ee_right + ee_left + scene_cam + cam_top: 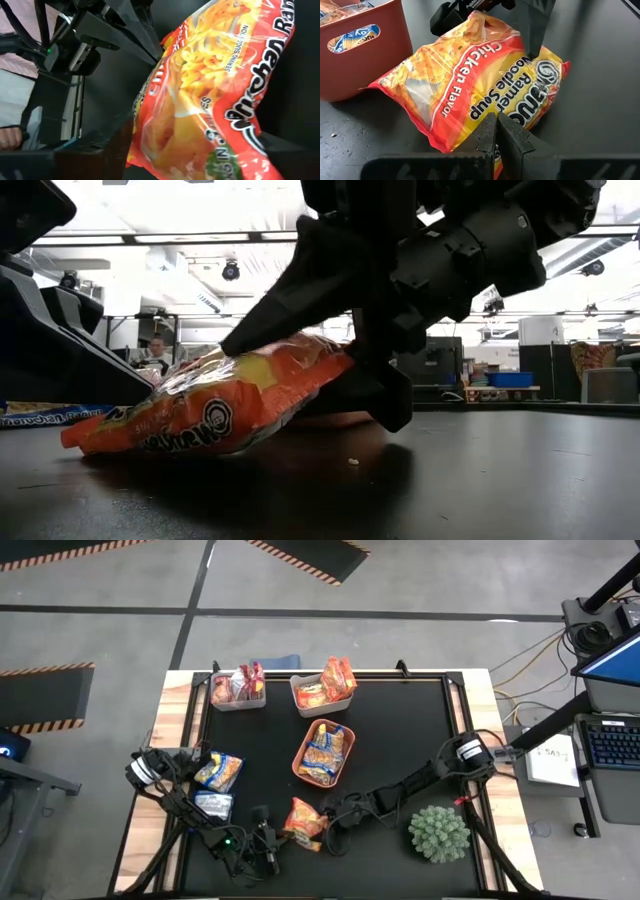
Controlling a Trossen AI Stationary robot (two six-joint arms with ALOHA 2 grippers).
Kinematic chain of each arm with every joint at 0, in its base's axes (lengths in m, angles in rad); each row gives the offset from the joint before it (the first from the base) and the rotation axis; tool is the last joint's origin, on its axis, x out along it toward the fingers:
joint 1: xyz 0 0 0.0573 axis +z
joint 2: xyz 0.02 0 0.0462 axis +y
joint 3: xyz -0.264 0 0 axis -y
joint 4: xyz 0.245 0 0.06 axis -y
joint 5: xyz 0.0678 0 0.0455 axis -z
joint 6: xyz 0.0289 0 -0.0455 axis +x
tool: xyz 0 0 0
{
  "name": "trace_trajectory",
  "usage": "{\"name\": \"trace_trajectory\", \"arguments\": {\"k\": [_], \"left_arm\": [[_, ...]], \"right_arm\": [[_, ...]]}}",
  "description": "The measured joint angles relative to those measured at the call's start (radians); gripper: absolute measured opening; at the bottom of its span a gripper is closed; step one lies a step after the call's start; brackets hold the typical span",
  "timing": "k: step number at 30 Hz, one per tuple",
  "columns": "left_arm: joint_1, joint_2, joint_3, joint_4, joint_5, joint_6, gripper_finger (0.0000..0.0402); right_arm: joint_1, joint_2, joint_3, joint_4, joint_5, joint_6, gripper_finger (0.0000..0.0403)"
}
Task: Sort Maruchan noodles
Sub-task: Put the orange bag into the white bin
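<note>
Plainly light, crinkly and slippery, the orange-red plastic chicken ramen packet [303, 821] lies on the black table [400, 730], straddled by the released right claw [328, 829], best pinched across its flat middle; left claw [268, 858] clenched beside it.

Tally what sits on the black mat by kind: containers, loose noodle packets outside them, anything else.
Pale bins: 2
Orange tray: 1
Loose noodle packets: 3 (orange one, blue-and-yellow one, silvery-blue one)
Green plant ball: 1
Total: 7
</note>
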Motion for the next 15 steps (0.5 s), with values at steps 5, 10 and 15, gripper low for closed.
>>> {"name": "trace_trajectory", "arguments": {"k": [5,10,15], "left_arm": [[0.000,0.000,0.000,0.001,0.000,0.000,0.0000],[0.000,0.000,0.000,0.001,-0.001,0.000,0.0000],[-0.003,0.000,0.003,0.007,-0.004,0.020,0.0000]], "right_arm": [[0.000,0.000,0.000,-0.006,0.000,-0.005,0.0207],[0.000,-0.001,0.000,-0.007,0.000,-0.006,0.0172],[0.000,-0.019,-0.001,-0.028,0.000,-0.033,0.0139]]}}
